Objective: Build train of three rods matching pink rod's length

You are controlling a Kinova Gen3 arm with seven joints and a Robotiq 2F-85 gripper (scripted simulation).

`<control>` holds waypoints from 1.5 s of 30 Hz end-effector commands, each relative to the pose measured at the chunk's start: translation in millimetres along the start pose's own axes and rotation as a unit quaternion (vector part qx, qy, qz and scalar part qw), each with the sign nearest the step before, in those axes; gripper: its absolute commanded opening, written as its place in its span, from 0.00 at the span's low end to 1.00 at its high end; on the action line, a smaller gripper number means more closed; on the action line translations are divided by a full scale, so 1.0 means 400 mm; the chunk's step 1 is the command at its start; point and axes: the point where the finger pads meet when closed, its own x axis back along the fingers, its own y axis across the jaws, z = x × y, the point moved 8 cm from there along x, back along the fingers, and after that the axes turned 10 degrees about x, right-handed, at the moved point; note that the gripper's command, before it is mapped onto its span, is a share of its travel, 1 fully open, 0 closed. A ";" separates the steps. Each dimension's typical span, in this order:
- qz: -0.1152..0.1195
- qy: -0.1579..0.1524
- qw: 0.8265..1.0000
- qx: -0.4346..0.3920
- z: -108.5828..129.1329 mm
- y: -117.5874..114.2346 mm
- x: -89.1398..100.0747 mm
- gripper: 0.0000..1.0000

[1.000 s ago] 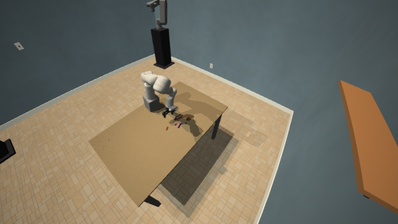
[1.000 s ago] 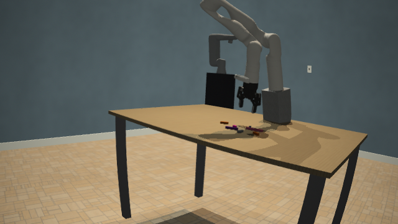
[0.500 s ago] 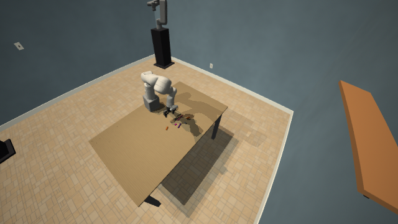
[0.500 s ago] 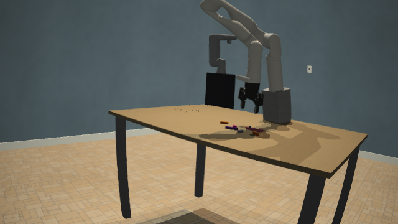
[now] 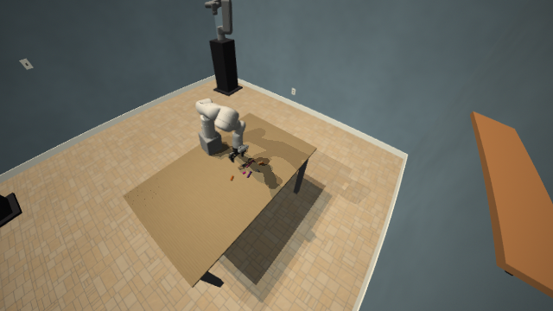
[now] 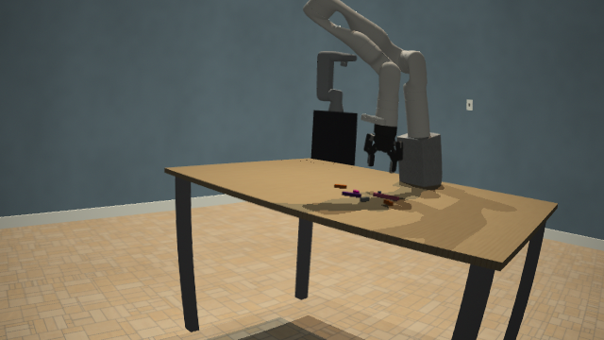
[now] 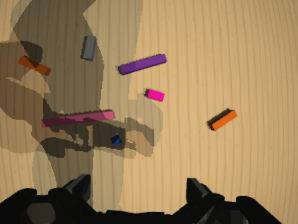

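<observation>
pink rod [image 7: 79, 117] lies on the counter [image 7: 220, 23] in the arm's shadow, blue rod [image 7: 117, 140] just beside it. hand [image 7: 136, 192] hovers fully open, empty; descending carelessly could nudge neighbouring rods together.

There are seven small rods on the table [image 7: 220, 23]. Two are orange: one orange rod [image 7: 222, 119] lies on the right and the other orange rod [image 7: 33, 66] lies far to the left, in shadow. There is one purple rod [image 7: 143, 64], one magenta rod [image 7: 154, 95], one grey rod [image 7: 88, 47], one long pink rod [image 7: 79, 117] and one tiny blue rod [image 7: 117, 141]. There is one robot arm [image 6: 390, 90] on the table and another on a black pedestal behind it.
</observation>
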 end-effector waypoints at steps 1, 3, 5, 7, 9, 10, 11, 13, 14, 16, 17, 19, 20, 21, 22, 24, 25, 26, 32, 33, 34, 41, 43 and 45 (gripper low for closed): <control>0.000 0.000 1.000 0.001 -0.001 -0.001 0.000 1.00; 0.005 0.004 1.000 0.005 0.001 -0.010 0.001 1.00; 0.005 0.004 1.000 0.005 0.001 -0.010 0.001 1.00; 0.010 0.007 1.000 0.010 0.003 -0.018 0.002 1.00; 0.010 0.007 1.000 0.010 0.003 -0.018 0.002 1.00; 0.010 0.007 1.000 0.010 0.003 -0.018 0.002 1.00; 0.015 0.010 1.000 0.014 0.005 -0.026 0.002 1.00; 0.015 0.010 1.000 0.014 0.005 -0.026 0.002 1.00; 0.015 0.010 1.000 0.014 0.005 -0.026 0.002 1.00; 0.019 0.013 1.000 0.017 0.006 -0.033 0.003 1.00; 0.019 0.013 1.000 0.017 0.006 -0.033 0.003 1.00; 0.019 0.013 1.000 0.017 0.006 -0.033 0.003 1.00; 0.022 0.015 0.999 0.020 0.007 -0.039 0.004 1.00; 0.022 0.015 0.999 0.020 0.007 -0.039 0.004 1.00; 0.022 0.015 0.999 0.020 0.007 -0.039 0.004 1.00; 0.026 0.018 0.999 0.023 0.008 -0.044 0.005 1.00; 0.026 0.018 0.999 0.023 0.008 -0.044 0.005 1.00; 0.026 0.018 0.999 0.023 0.008 -0.044 0.005 1.00; 0.031 0.021 0.999 0.028 0.010 -0.054 0.006 1.00; 0.031 0.021 0.999 0.028 0.010 -0.054 0.006 1.00; 0.031 0.021 0.999 0.028 0.010 -0.054 0.006 1.00; 0.035 0.024 0.999 0.031 0.011 -0.061 0.007 1.00; 0.035 0.024 0.999 0.031 0.011 -0.061 0.007 1.00; 0.037 0.025 0.998 0.033 0.012 -0.063 0.007 1.00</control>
